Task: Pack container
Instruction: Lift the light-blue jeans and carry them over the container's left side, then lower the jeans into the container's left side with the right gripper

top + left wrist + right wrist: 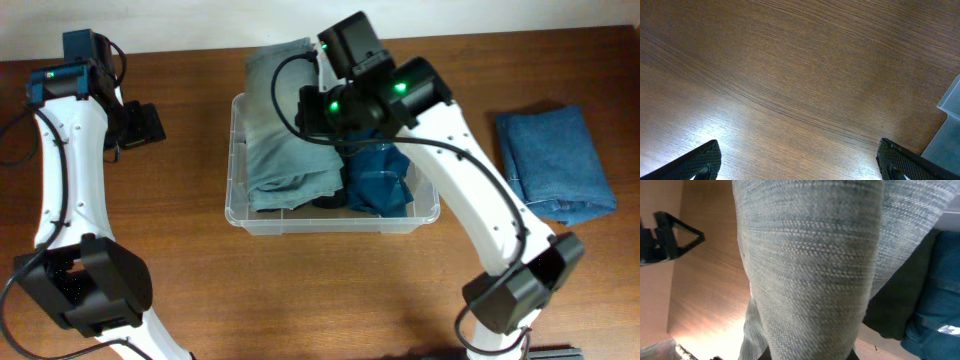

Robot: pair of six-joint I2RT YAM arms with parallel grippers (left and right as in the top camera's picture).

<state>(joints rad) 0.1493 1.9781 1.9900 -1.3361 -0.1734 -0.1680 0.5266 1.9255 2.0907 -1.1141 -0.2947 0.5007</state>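
Left fingers (697, 162) wide over table (790, 75), beside container (947, 130)

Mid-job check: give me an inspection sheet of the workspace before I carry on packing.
Surface: wooden table, brown grain.
Job's things: container mid-table; grey cloth inside, draped over its far rim; dark blue cloth in its right side; something black between them, unclear.
Clutter: folded blue cloth on the table to the right of the container.
Grippers: left gripper open above bare wood; right gripper over the container, shut, apparently on the grey cloth; its fingers are hidden by fabric.
Cables: black cable along the right arm; another by the left arm.
Surroundings: pale wall behind the table.
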